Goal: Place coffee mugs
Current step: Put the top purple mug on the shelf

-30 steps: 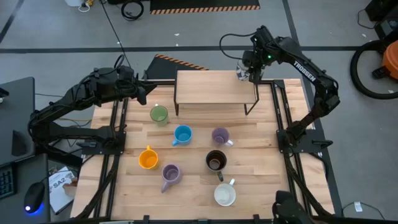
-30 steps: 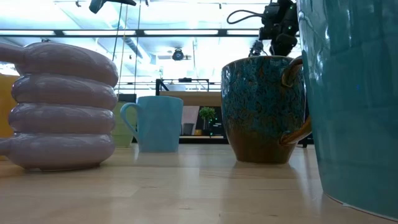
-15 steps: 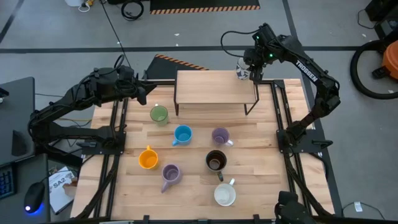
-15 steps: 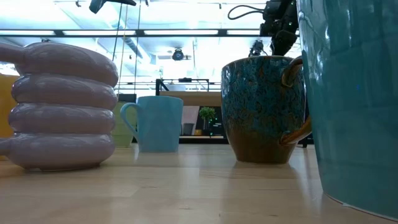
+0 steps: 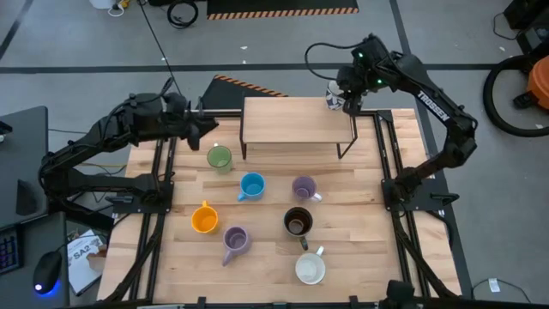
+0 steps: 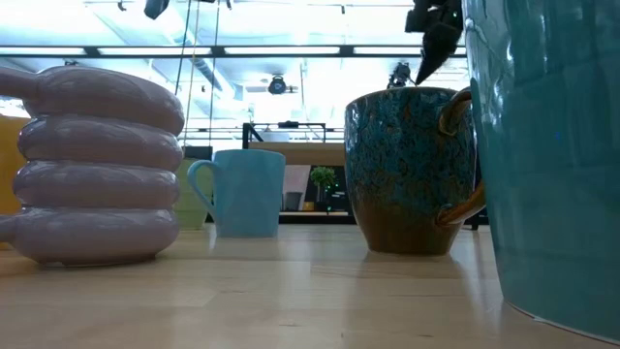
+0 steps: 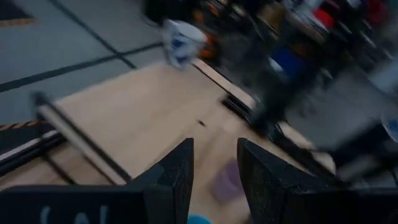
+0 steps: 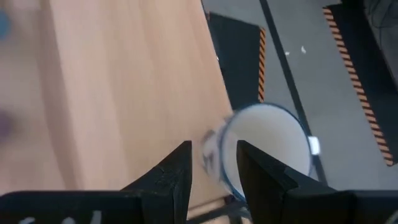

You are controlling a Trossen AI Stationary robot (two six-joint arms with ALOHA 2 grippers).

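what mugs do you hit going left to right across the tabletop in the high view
orange mug → green mug → lilac mug → blue mug → dark brown mug → white mug. The second lilac mug overlaps the brown one sideways, so its place is unclear.

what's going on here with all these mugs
A two-armed robot is placing coffee mugs onto a raised wooden shelf at the back of the table. The right gripper is at the shelf's far right corner, by a white mug with blue markings; its fingers are clear of the mug's wall. The left gripper hangs open near the green mug, holding nothing. Seven mugs still sit on the tabletop.
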